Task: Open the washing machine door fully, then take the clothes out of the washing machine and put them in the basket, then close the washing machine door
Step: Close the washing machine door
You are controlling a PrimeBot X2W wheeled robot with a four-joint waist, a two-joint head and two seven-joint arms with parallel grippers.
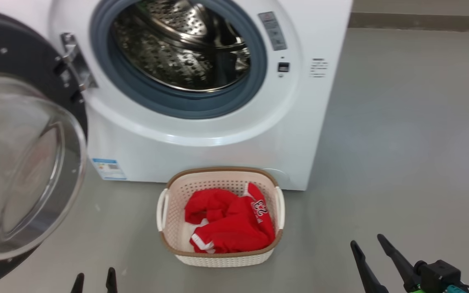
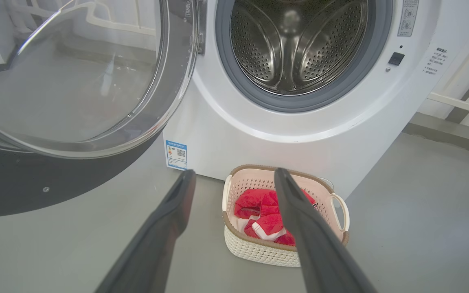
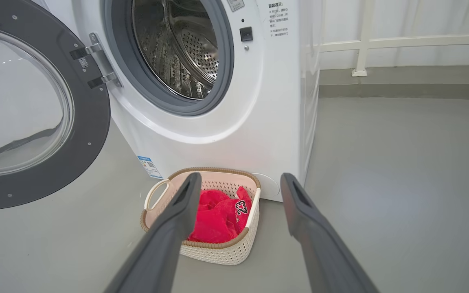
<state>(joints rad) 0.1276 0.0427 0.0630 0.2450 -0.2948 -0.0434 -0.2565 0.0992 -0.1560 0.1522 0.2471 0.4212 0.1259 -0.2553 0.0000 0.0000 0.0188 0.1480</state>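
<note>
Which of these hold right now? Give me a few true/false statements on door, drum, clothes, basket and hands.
1. The large round washing machine door with glossy black rim and clear glass window stands open. True.
2. The perforated steel drum holds red clothes. False: what shows of the drum is bare.
3. The bright red garments with white trim lie in the small cream perforated plastic basket. True.
4. The basket sits on top of the white front-loading washing machine. False: it stands on the grey floor in front of it.
5. The left hand is shut on a garment. False: it is open and empty.
6. The right hand is open. True.
</note>
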